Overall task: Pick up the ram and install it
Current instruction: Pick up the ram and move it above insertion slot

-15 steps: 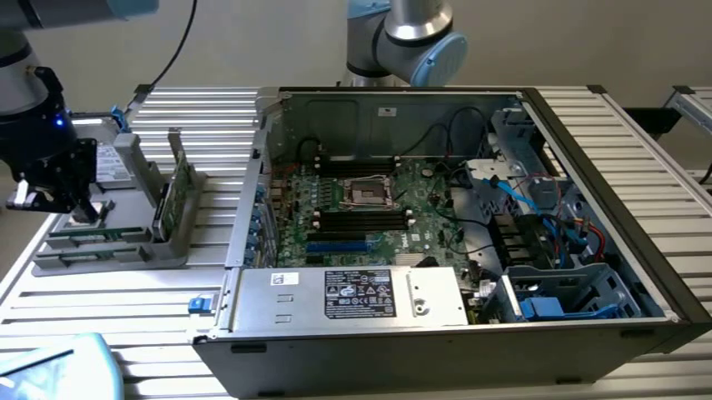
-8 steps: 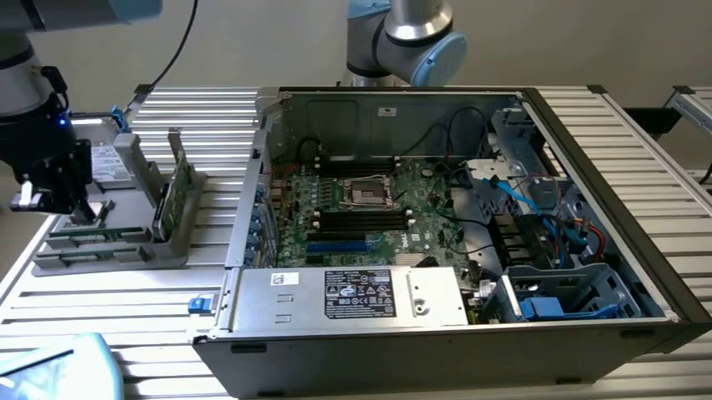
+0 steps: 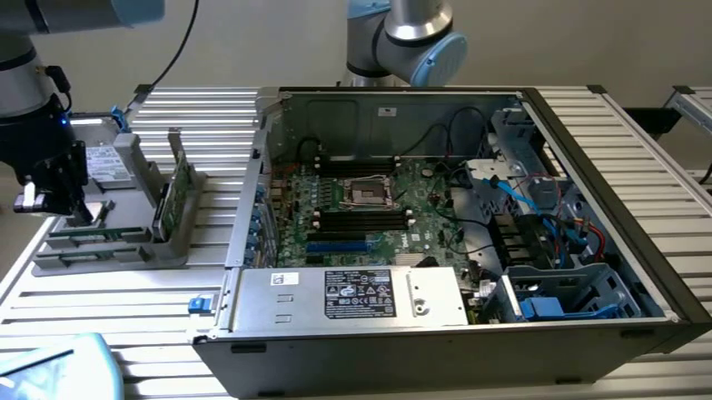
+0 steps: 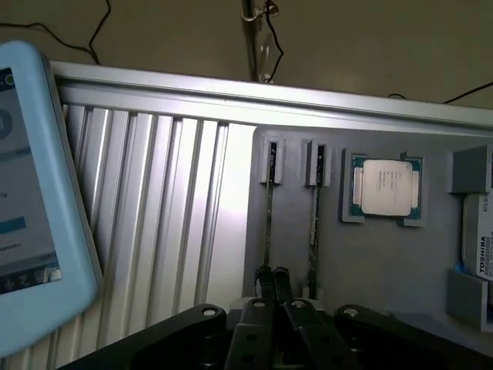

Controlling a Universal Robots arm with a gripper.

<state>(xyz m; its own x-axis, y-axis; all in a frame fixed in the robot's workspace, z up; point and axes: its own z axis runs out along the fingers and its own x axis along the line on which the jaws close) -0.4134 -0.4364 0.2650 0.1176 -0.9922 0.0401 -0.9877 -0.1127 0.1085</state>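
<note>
So, the tool (image 4: 272, 284) is sitting shut, both fingers pressed together with nothing showing between them. In the wrist view it's hovering right at the near end of the ram (image 4: 267, 223). I honestly can't tell whether the tips are touching the stick or just hanging next to it. The ram is standing on edge in a slot of the grey tray (image 4: 385, 270), and a second stick (image 4: 314, 223) is standing just beside it in its own slot, the two running parallel. Also sitting in that tray are a square silver processor chip (image 4: 387, 187), lying flat in its pocket, and a hard drive (image 4: 479, 239) wearing a Toshiba label. In the exterior view the arm (image 3: 28, 92) is hanging over the tray's end toward the exterior view's left. The tray itself is resting on the ribbed metal worktop (image 3: 212, 108), just beside the open computer case (image 3: 445, 367), on the exterior view's left of it. Inside the case the motherboard (image 3: 428, 196) is lying flat, with its long black memory slots (image 3: 358, 222) running across the middle. A light blue device (image 4: 35, 254) is lying on the worktop near the tray, and a second arm (image 3: 406, 33) is standing behind the case.
</note>
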